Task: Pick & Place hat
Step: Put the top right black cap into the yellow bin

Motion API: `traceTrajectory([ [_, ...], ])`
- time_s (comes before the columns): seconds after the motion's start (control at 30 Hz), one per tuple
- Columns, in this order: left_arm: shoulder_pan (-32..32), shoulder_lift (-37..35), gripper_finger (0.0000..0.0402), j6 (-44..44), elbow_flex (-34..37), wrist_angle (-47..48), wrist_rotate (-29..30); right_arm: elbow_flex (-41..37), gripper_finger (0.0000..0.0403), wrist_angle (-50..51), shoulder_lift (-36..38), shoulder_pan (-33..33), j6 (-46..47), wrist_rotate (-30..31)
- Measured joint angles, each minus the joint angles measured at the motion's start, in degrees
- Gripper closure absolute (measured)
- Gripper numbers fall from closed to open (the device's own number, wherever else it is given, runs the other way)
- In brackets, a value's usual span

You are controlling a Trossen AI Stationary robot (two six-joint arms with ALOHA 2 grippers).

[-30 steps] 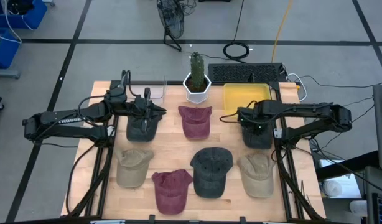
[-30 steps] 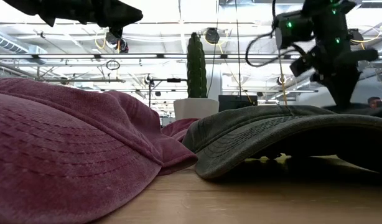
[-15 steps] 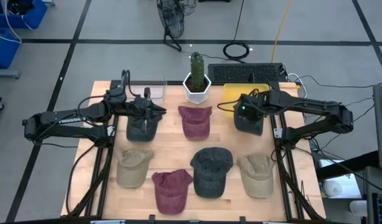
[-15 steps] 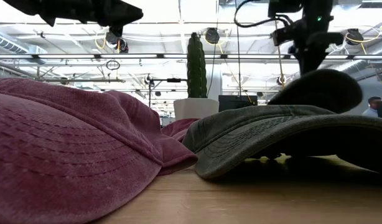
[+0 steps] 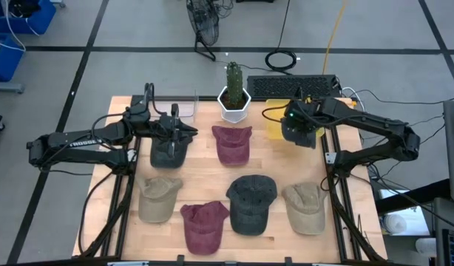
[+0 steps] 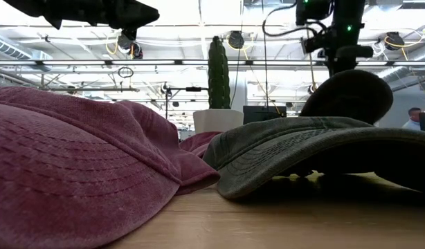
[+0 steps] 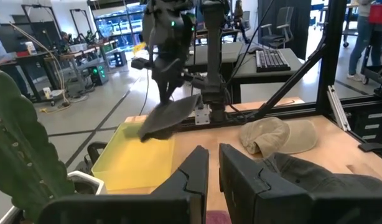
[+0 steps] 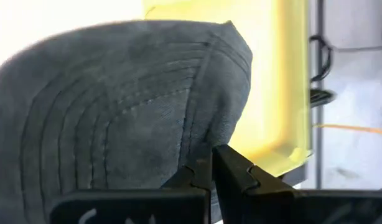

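The right tool (image 5: 299, 127) hangs above the yellow bin (image 5: 275, 118), pinching a dark hat (image 5: 304, 137); the left tool (image 5: 188, 131), nearly pressed together, hovers over the surface (image 5: 271, 170).

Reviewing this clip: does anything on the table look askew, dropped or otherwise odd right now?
Nothing stands out. The right gripper holds a dark cap lifted over the yellow bin, as expected. The other six caps lie in tidy rows, and the potted cactus stands upright.
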State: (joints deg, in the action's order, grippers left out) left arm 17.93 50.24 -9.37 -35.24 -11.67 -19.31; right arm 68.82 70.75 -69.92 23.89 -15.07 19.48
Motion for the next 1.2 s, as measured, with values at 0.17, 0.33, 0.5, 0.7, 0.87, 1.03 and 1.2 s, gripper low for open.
traceTrajectory([
  [0.17,0.0,0.0,0.0355,0.0,0.0,-0.1,0.0,4.3,0.0403,0.6,0.1,-0.9,0.2,0.0],
  [0.33,0.0,0.0,0.0355,0.5,0.0,-0.2,0.0,4.2,0.0403,-2.0,-0.7,-0.7,-1.2,-0.1],
  [0.5,0.0,0.0,0.0355,1.1,0.0,-0.1,0.0,1.5,0.0403,-5.9,-2.2,0.7,-3.7,-0.2],
  [0.7,0.0,0.0,0.0355,0.9,0.0,-0.1,0.0,-2.4,0.0403,-10.7,-3.5,4.0,-7.6,-0.2],
  [0.87,0.0,0.0,0.0355,0.7,0.0,-0.1,0.0,-5.1,0.0403,-14.1,-4.1,7.1,-11.1,-0.3],
  [1.03,0.0,0.0,0.0355,0.6,0.0,-0.1,0.0,-8.4,0.0403,-18.9,-4.0,10.5,-15.9,-0.2],
  [1.2,0.0,0.0,0.0355,0.6,0.0,-0.1,0.0,-11.5,0.0403,-23.8,-4.1,13.4,-19.0,-0.2],
])
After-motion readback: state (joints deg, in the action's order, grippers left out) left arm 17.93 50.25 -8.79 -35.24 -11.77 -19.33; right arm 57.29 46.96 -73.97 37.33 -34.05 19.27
